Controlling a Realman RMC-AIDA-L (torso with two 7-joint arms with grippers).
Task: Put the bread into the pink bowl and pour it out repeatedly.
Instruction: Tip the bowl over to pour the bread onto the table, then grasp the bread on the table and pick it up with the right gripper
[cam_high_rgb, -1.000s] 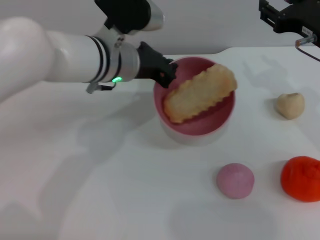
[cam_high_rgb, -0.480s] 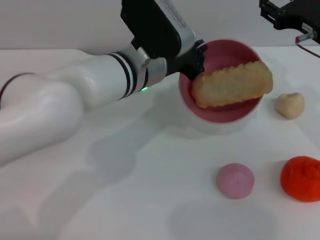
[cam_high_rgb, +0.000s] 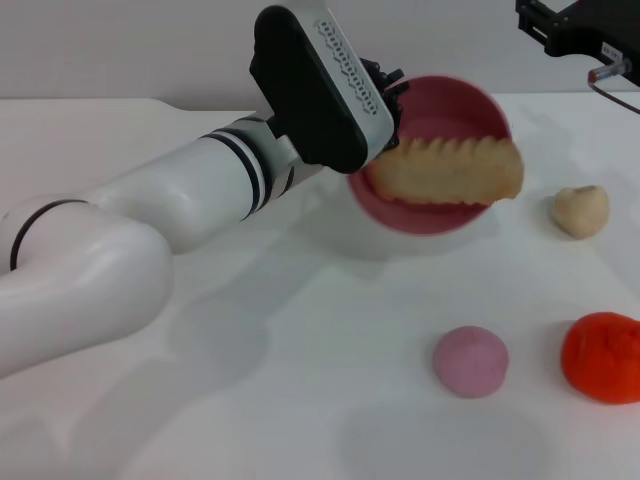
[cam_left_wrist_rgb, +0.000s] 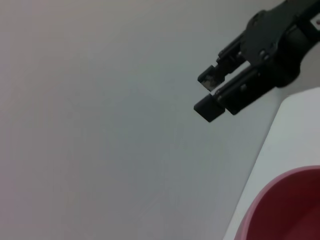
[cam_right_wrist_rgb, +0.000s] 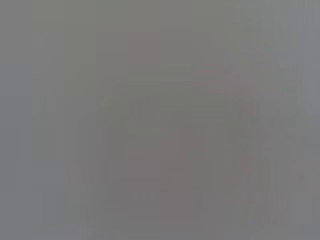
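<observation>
My left gripper (cam_high_rgb: 386, 88) is shut on the far-left rim of the pink bowl (cam_high_rgb: 462, 102) and holds it off the table, tipped with its mouth facing forward. The bowl's rim also fills a corner of the left wrist view (cam_left_wrist_rgb: 287, 202). The bread (cam_high_rgb: 446, 172), a ridged tan loaf, lies across the bowl's lower rim and overhangs its right side. My right gripper (cam_high_rgb: 560, 30) hangs parked and open at the far right, above the table, and also shows in the left wrist view (cam_left_wrist_rgb: 209, 94). The right wrist view shows nothing.
On the white table (cam_high_rgb: 300, 380) a beige heart-shaped bun (cam_high_rgb: 580, 210) lies to the right of the bowl. A pinkish-purple ball (cam_high_rgb: 470, 361) and an orange-red toy (cam_high_rgb: 602, 357) sit nearer the front right. My left arm stretches across the left half of the table.
My left arm has swung the bowl to the right and up and tipped it further. The bread has slid down to the bowl's lower rim. The right arm has not moved.
</observation>
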